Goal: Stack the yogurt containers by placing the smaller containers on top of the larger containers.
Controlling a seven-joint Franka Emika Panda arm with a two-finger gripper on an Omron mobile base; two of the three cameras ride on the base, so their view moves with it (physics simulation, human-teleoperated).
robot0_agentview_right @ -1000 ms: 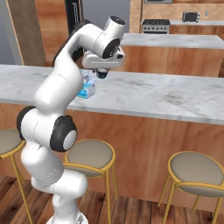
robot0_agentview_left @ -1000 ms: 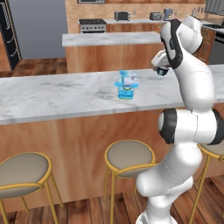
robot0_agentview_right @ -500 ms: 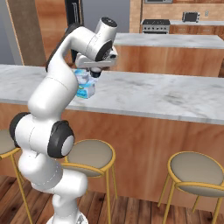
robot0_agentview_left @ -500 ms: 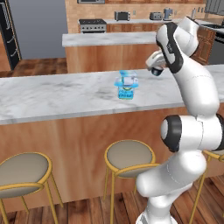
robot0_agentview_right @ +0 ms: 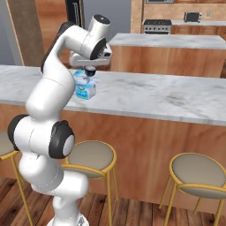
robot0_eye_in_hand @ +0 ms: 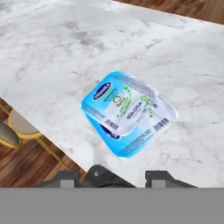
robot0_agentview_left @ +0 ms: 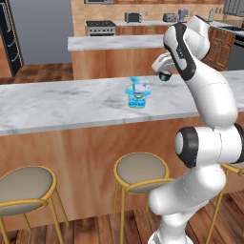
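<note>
Marble desk [robot0_agentview_left: 57, 102], grey-veined, carries the two yogurt cups near its front edge. The small cup [robot0_eye_in_hand: 120, 105] sits on the large cup [robot0_eye_in_hand: 144, 133], skewed a little so the large rim pokes out on one side; the stack shows too from the left [robot0_agentview_left: 137, 93] and right [robot0_agentview_right: 84, 86]. The fingers [robot0_eye_in_hand: 124, 177] hover above the stack, apart and empty, touching neither cup.

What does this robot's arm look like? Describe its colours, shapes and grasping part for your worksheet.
The arm is glossy white, built of rounded, tube-like segments joined by dark grey, disc-shaped joints. No cables show. Its gripper ends in two small dark grey jaws.
</note>
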